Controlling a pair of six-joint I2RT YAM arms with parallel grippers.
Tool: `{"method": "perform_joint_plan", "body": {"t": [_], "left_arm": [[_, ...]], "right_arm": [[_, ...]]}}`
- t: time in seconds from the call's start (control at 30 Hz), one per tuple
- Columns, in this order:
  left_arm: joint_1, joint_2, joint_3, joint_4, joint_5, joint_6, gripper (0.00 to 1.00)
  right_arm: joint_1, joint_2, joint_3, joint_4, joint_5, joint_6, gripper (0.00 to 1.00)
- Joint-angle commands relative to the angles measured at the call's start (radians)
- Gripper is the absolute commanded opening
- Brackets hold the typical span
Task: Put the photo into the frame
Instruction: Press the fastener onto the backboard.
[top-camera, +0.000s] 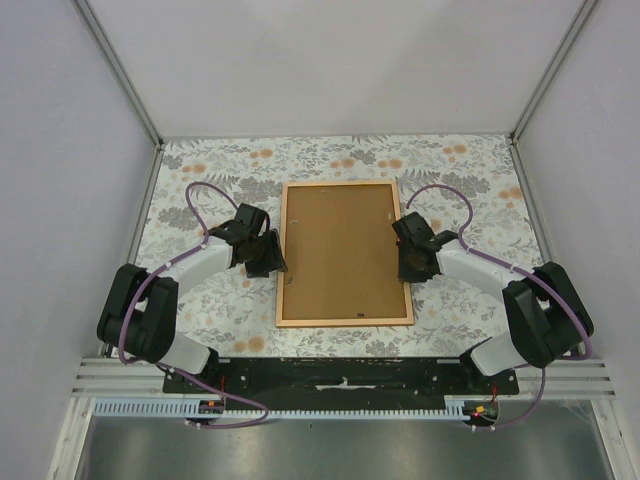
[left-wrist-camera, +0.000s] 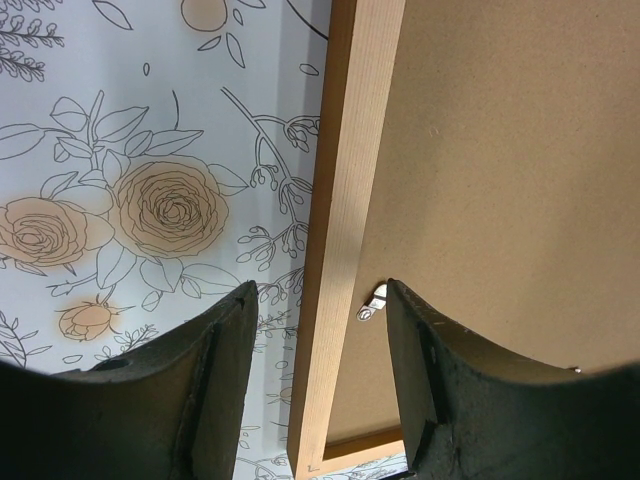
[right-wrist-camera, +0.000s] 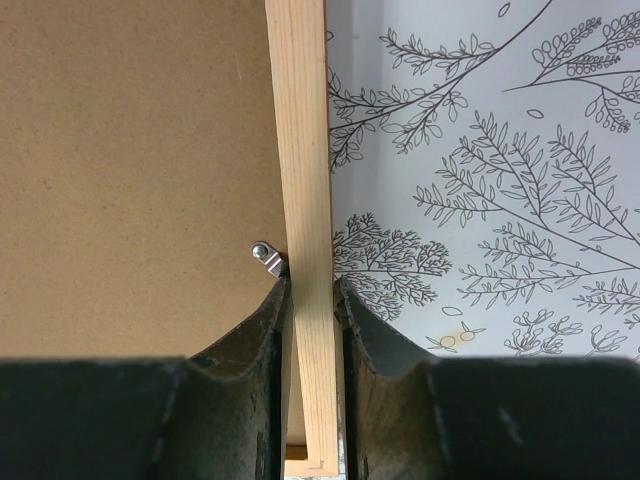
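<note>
The right claw (right-wrist-camera: 311, 292) pinches the thin wooden frame (right-wrist-camera: 299, 130); the left claw (left-wrist-camera: 320, 292) stands apart.

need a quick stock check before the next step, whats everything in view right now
frame: one, orange-brown wood, lying back up mid-table
backing board: one, plain brown, set inside the frame
metal clips: one seen in each wrist view, silver, on the board at the side rails' inner edges
tablecloth: one, white with grey leaves and orange flowers, under the frame
arms: two, white and black with purple cables, one on either side of the frame
left gripper: one, black, open, straddling the frame's left rail
right gripper: one, black, closed on the frame's right rail
</note>
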Motion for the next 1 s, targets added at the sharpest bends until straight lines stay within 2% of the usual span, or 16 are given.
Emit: {"method": "perform_joint_plan", "body": {"t": [0.0, 0.13, 0.2, 0.27, 0.57, 0.7, 0.97], "left_arm": [[-0.003, -0.007, -0.007, 0.035, 0.012, -0.022, 0.61], [-0.003, -0.008, -0.007, 0.033, 0.012, -0.022, 0.6], [-0.003, -0.008, -0.009, 0.035, 0.013, -0.022, 0.6], [-0.003, -0.01, -0.007, 0.035, 0.018, -0.022, 0.6], [-0.003, -0.008, -0.018, 0.039, 0.024, -0.023, 0.61], [-0.003, -0.018, -0.017, 0.038, 0.032, -0.016, 0.62], [-0.016, -0.021, -0.004, 0.003, 0.024, 0.033, 0.7]], "right_arm": [[0.006, 0.02, 0.009, 0.053, 0.073, 0.031, 0.26], [0.006, 0.02, 0.013, 0.058, 0.074, 0.048, 0.22], [0.008, 0.022, 0.012, 0.06, 0.076, 0.065, 0.14], [0.008, 0.02, 0.009, 0.064, 0.076, 0.082, 0.1], [0.009, -0.003, -0.016, 0.086, 0.093, 0.169, 0.17], [0.008, -0.003, -0.022, 0.087, 0.088, 0.168, 0.11], [0.009, 0.003, -0.017, 0.089, 0.091, 0.125, 0.07]]}}
